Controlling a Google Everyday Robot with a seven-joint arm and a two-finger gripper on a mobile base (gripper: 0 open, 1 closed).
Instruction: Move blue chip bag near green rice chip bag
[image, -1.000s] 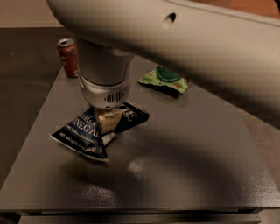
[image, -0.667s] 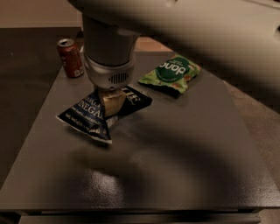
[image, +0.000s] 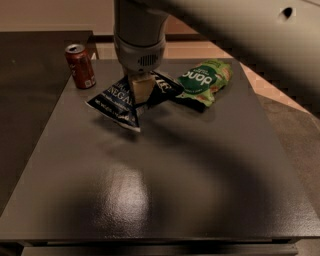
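The blue chip bag (image: 116, 102), dark navy with white lettering and white edges, hangs crumpled in my gripper (image: 142, 89) a little above the table's far half. The gripper is shut on the bag's middle, its pale fingers (image: 143, 91) pinching it from above. The green rice chip bag (image: 204, 81), light green with a dark green round logo, lies flat on the table just to the right of the gripper. The blue bag's right corner reaches close to the green bag's left edge.
A red soda can (image: 80, 65) stands upright at the far left corner of the dark grey table (image: 165, 190). My arm crosses the top right of the view. The floor lies beyond the table's right edge.
The gripper has carried the blue chip bag away from the near side and to the right, ending close to the green rice chip bag. The can and green bag stayed put.
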